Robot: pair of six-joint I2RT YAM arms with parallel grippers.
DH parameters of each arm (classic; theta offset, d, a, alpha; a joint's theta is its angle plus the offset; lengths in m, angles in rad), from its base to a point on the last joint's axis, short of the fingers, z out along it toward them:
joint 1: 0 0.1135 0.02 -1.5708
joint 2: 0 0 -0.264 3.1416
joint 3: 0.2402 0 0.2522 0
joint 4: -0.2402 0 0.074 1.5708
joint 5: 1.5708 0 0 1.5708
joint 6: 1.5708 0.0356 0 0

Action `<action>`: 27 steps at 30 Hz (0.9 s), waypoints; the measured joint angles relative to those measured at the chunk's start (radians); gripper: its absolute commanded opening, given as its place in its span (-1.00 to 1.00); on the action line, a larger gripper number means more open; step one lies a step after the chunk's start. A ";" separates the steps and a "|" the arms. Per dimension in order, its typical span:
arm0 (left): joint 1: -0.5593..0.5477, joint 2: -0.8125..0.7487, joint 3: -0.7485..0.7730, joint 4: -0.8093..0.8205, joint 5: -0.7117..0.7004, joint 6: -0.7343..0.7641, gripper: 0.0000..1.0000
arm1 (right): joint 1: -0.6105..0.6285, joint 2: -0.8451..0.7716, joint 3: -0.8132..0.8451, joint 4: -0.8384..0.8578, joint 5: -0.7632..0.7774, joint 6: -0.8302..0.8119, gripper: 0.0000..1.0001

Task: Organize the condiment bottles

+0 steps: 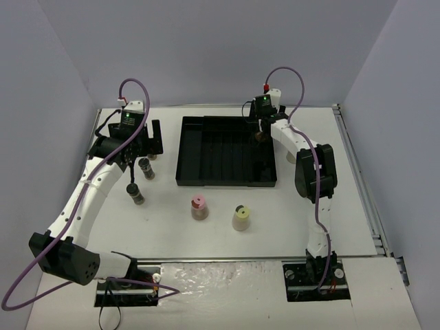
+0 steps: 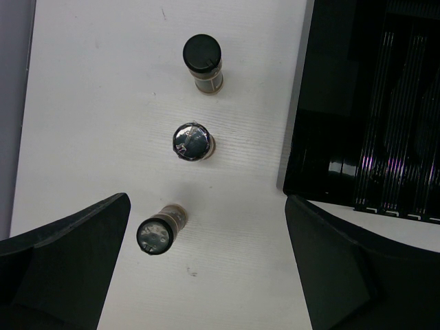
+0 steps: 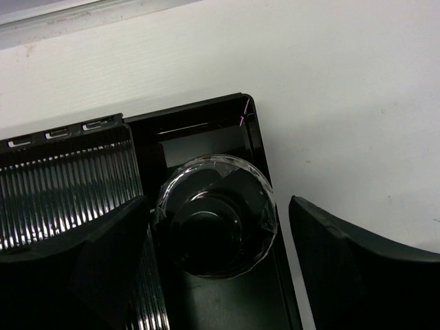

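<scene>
1. Left gripper (image 2: 207, 199): jaws wide apart above three dark bottles (image 2: 192, 141) standing left of the tray (image 2: 323, 137). Centre over one cap before descending.
2. Pink-capped bottle (image 1: 199, 207) and yellow-capped bottle (image 1: 241, 217): stand on the table (image 1: 289, 213) in front of the tray.
3. Right gripper (image 3: 218, 199): jaws apart around the corner bottle (image 3: 214, 230), which stands in the tray's far right corner. Retract vertically and avoid tipping it.

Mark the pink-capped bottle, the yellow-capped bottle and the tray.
pink-capped bottle (image 1: 199, 210): top view, on its brown body below the cap.
yellow-capped bottle (image 1: 240, 218): top view, on its pale body below the cap.
tray (image 1: 220, 155): top view, on its bare ribbed floor.
</scene>
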 measured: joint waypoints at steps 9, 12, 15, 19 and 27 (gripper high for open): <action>0.000 0.000 0.000 0.000 0.000 0.000 0.87 | 0.017 -0.004 -0.002 -0.034 0.009 -0.009 0.66; 0.000 0.000 0.000 0.001 0.000 0.000 0.87 | 0.027 -0.023 -0.002 -0.069 0.013 -0.014 0.66; 0.000 0.000 0.000 0.001 0.000 0.000 0.87 | 0.036 -0.061 -0.002 -0.097 0.024 -0.016 0.66; 0.000 -0.001 0.000 0.001 0.001 0.000 0.87 | 0.047 -0.131 -0.002 -0.125 0.036 -0.017 0.66; 0.000 -0.001 0.000 0.001 0.001 0.000 0.87 | 0.063 -0.289 -0.032 -0.162 0.128 -0.016 0.70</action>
